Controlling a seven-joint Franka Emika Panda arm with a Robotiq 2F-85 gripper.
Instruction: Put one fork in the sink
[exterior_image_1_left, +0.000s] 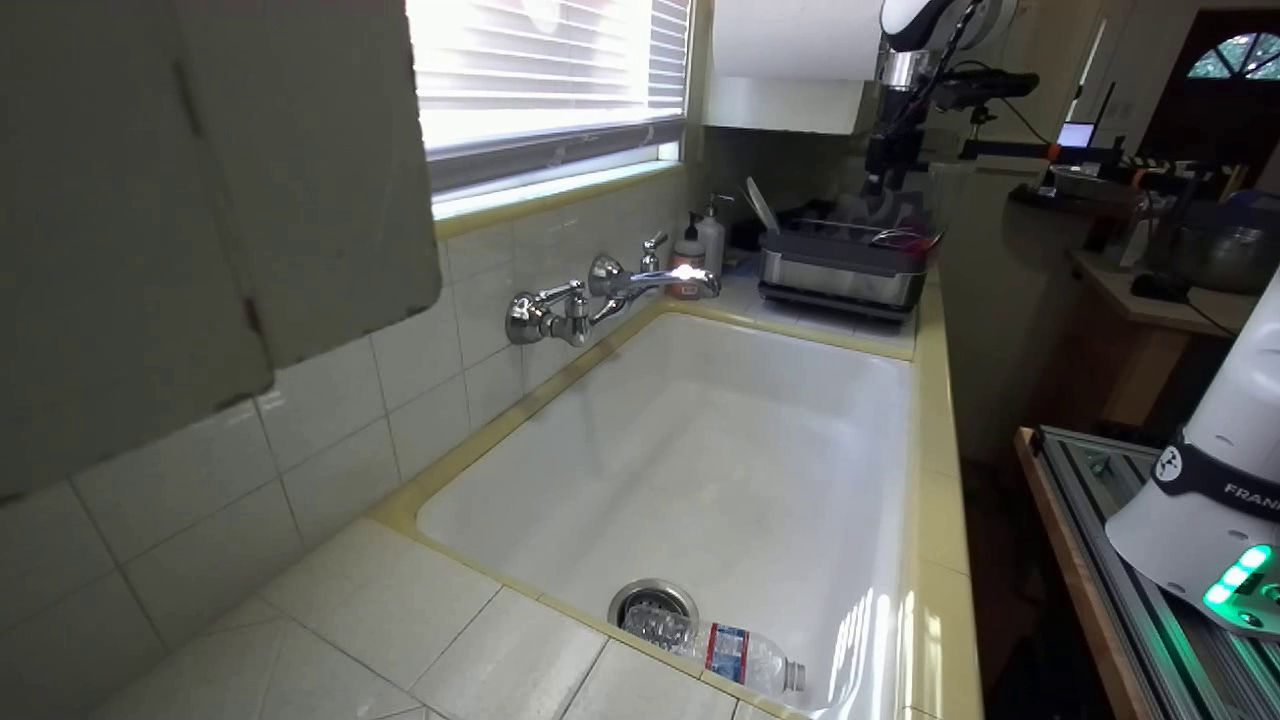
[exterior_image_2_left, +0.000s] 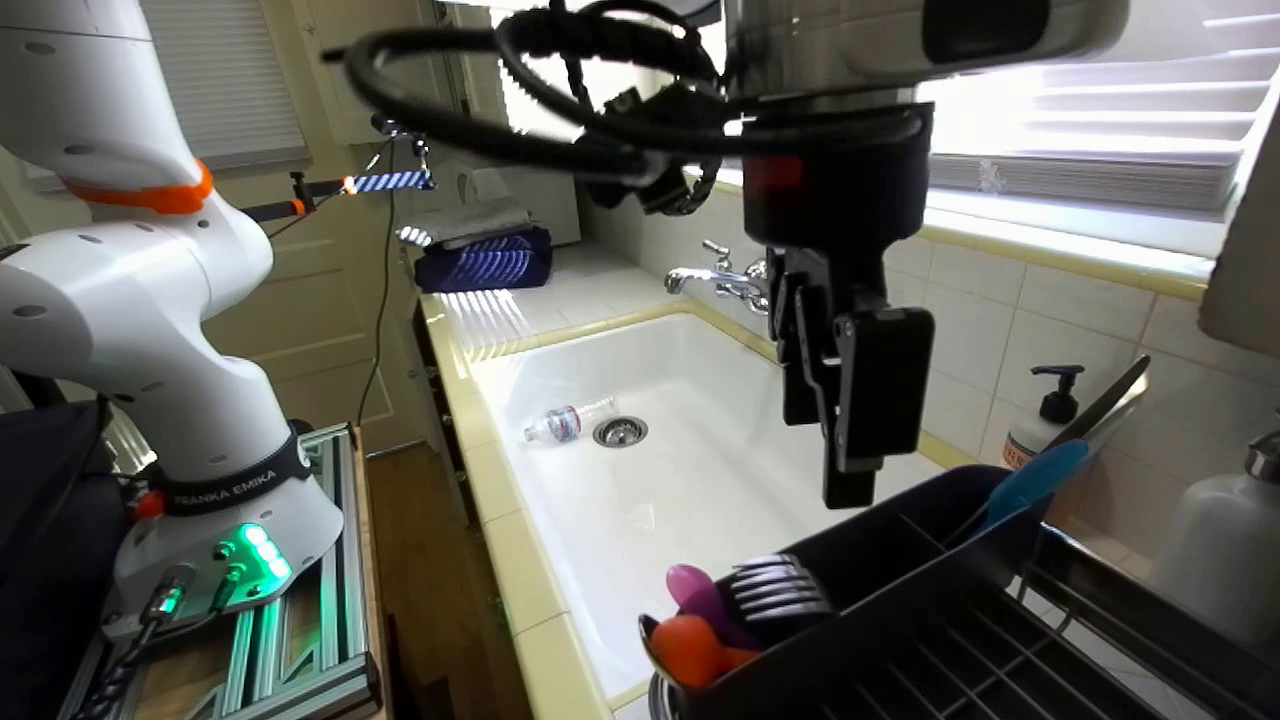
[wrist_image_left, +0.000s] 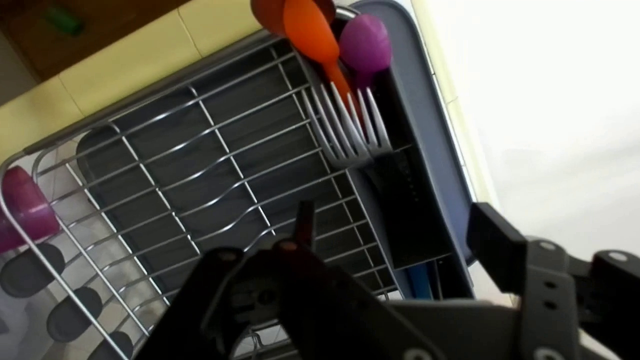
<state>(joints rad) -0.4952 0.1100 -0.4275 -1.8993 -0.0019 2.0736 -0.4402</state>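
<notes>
"Silver tines, I saw. Was that the fork (wrist_image_left: 350, 159)?"

"It was. It leaned head up in the dark caddy (exterior_image_2_left: 900, 600) of the rack (exterior_image_1_left: 835, 278), its handle lost in shadow. The tines overlapped so much that I couldn't tell whether one fork or two stood there."

"And the gripper (wrist_image_left: 395, 232)?"

"Its fingers (wrist_image_left: 495, 245) were spread wide above the caddy, and the caddy's black inside showed in the gap."

"What crowded the fork?"

"An orange spoon (wrist_image_left: 311, 32) and a purple spoon (wrist_image_left: 367, 45). In the wrist view the tines showed in front of the orange one's stem. The caddy's walls hemmed the handle in, and a blue utensil (exterior_image_2_left: 1040, 480) poked up at the other end."

"How did the sink (exterior_image_2_left: 660, 510) look?"

"White and deep, with a yellow rim (wrist_image_left: 456, 110) between it and the rack. In both exterior views a clear bottle (exterior_image_2_left: 563, 425) lay on its side by the drain (exterior_image_2_left: 622, 432); whether it overlapped the edge, I couldn't tell. The chrome tap (exterior_image_1_left: 650, 283) reached out over the sink from the tiled wall (exterior_image_1_left: 330, 430)."
</notes>
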